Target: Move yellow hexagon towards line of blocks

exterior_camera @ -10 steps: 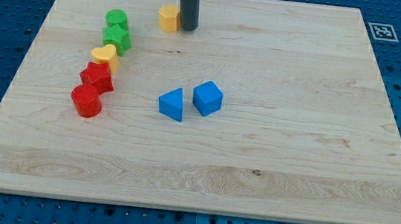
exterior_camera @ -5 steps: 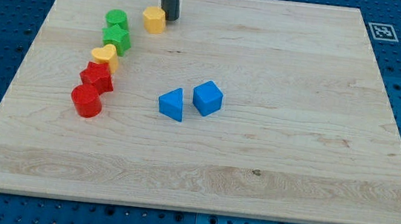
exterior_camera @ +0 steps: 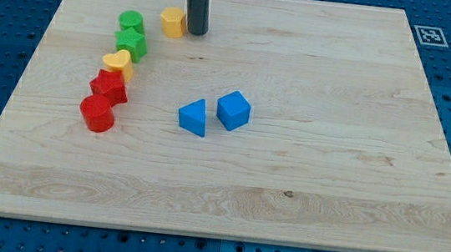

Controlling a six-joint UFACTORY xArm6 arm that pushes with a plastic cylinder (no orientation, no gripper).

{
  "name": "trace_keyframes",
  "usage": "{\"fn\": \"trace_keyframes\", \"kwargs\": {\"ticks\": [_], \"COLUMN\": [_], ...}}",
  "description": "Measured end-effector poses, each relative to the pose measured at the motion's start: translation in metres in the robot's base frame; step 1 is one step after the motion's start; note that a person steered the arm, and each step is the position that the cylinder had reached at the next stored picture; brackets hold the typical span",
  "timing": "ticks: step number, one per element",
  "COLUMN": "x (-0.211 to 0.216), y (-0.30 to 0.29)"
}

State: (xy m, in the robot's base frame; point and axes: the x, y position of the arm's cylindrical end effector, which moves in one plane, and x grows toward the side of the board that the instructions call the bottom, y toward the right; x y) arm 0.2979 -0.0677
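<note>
The yellow hexagon [exterior_camera: 172, 20] lies near the view's top left of the wooden board [exterior_camera: 330, 170]. My tip [exterior_camera: 194, 32] stands right beside it on its right, touching or nearly so. To the hexagon's left a line of blocks runs down and to the left: a green cylinder [exterior_camera: 130, 22], a green star [exterior_camera: 132, 44], a yellow heart [exterior_camera: 118, 62], a red star [exterior_camera: 109, 87] and a red cylinder [exterior_camera: 96, 114]. The hexagon sits a short gap to the right of the green cylinder.
A blue triangular block [exterior_camera: 194, 117] and a blue cube [exterior_camera: 233, 110] lie side by side near the board's middle. A fiducial marker [exterior_camera: 427, 35] is at the board's top right corner.
The tip pushed the yellow hexagon left, from about mid-top towards the green cylinder. In the last half second the tip shifted slightly right and down; the hexagon stayed put.
</note>
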Motion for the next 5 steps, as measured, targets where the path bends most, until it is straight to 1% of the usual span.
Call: {"fn": "trace_keyframes", "kwargs": {"ticks": [4,5], "x": [0.000,-0.011], "y": [-0.011,-0.017]}}
